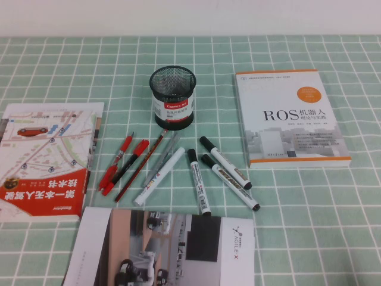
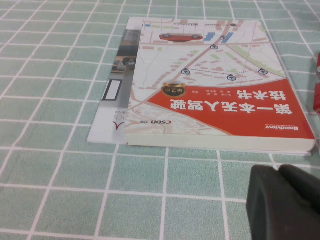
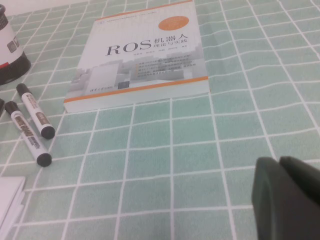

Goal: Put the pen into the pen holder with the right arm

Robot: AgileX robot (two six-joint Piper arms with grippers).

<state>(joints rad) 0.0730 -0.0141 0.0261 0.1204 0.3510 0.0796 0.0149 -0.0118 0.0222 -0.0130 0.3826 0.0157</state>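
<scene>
Three black-capped pens lie side by side on the green checked cloth: one (image 1: pixel 199 182), one (image 1: pixel 225 162) and one (image 1: pixel 230 182). Two of them show in the right wrist view, one (image 3: pixel 35 111) and one (image 3: pixel 27 134). The black mesh pen holder (image 1: pixel 172 98) stands upright behind them and shows at the edge of the right wrist view (image 3: pixel 10 52). My right gripper (image 3: pixel 279 161) is shut and empty, low over bare cloth, well apart from the pens. My left gripper (image 2: pixel 277 170) is shut and empty near the red map book (image 2: pixel 215 85). Only the tip of my right arm shows in the high view, at the bottom right edge.
An all-white marker (image 1: pixel 159 177), red pens (image 1: pixel 116 164) and slim pencils lie left of the pens. A ROS book (image 1: pixel 289 119) lies at the right, the red map book (image 1: pixel 44 161) at the left, and a white brochure (image 1: pixel 166 247) at the front.
</scene>
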